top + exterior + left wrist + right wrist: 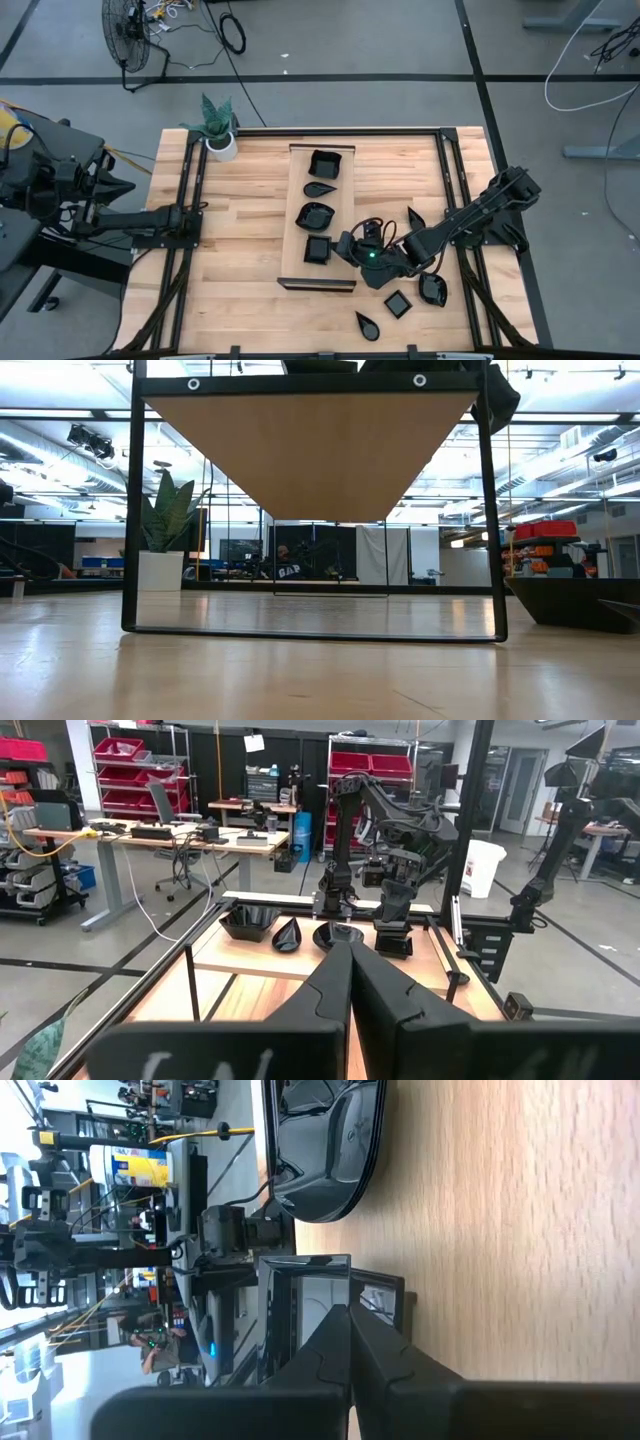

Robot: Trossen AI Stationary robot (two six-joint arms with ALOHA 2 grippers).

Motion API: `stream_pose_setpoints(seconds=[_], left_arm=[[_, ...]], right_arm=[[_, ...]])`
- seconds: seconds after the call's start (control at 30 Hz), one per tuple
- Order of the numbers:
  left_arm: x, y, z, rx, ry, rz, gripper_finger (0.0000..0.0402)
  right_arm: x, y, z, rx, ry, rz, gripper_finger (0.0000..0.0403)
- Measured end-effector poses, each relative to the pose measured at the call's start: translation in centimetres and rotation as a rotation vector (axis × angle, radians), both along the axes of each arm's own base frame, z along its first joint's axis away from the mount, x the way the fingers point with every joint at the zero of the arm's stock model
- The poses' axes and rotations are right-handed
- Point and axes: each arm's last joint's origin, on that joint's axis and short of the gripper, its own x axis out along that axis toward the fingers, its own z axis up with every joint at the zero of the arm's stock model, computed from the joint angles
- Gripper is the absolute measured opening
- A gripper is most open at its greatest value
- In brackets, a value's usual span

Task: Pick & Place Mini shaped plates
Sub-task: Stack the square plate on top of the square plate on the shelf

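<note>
Wooden surface (240,215), butcher-block, carrying all items. Left arm: parked at the left edge, left gripper (196,213) with fingers (330,982) clenched on nothing, well apart from every dish. Long pale board (300,215), lengthwise across the middle: holds four black mini plates in a row, a wavy-rimmed bowl (325,163) at the far end, then a teardrop (320,188), a round bowl (315,214) and a square plate (317,249) at the near end. Right gripper (345,248): just right of the board's near end, beside the square plate, fingers closed on its rim. Loose plates toward the near right corner: teardrop (367,325), small square (398,304), curved dish (433,289). By judgement, the right arm is nearer these.
</note>
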Motion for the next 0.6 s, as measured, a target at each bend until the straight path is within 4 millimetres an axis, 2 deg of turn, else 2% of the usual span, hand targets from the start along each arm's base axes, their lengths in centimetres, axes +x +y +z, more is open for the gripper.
stream_pose_setpoints(seconds=[0.23, 0.6], left_arm=[[0.00, 0.00, 0.00, 0.000, 0.000, 0.000, 0.0014], [0.00, 0.00, 0.00, 0.000, 0.000, 0.000, 0.0014]], right_arm=[[0.01, 0.01, 0.00, -0.004, 0.002, 0.005, 0.0004], [0.03, 0.16, -0.08, 0.036, 0.017, 0.049, 0.0032]])
